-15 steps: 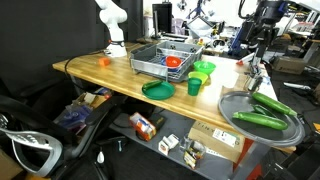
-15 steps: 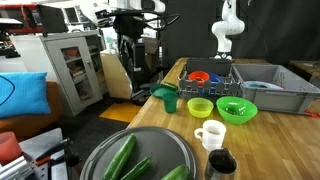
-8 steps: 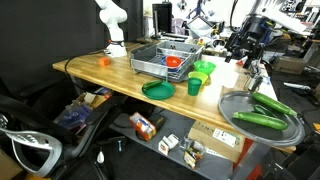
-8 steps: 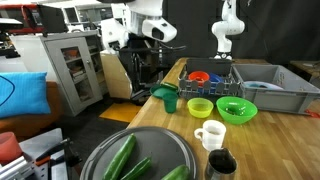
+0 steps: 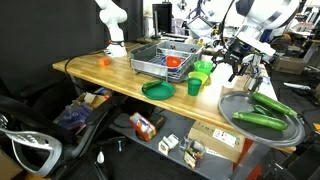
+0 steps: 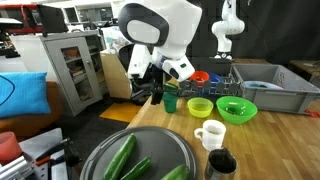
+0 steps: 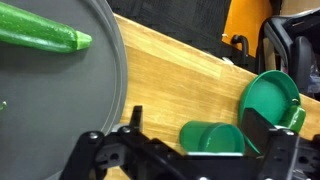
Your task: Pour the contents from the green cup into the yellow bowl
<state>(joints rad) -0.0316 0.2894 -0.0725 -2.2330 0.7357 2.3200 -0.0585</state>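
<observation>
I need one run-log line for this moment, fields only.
phase: approach | end effector: open, near green cup, not gripping | green cup: upright on table | yellow bowl: beside green cup | pour: not started

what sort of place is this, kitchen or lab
Probably a robotics lab or workshop, not a kitchen: a second white robot arm stands at the wooden table, a glass-door cabinet sits nearby, and boxes sit under the table.
</observation>
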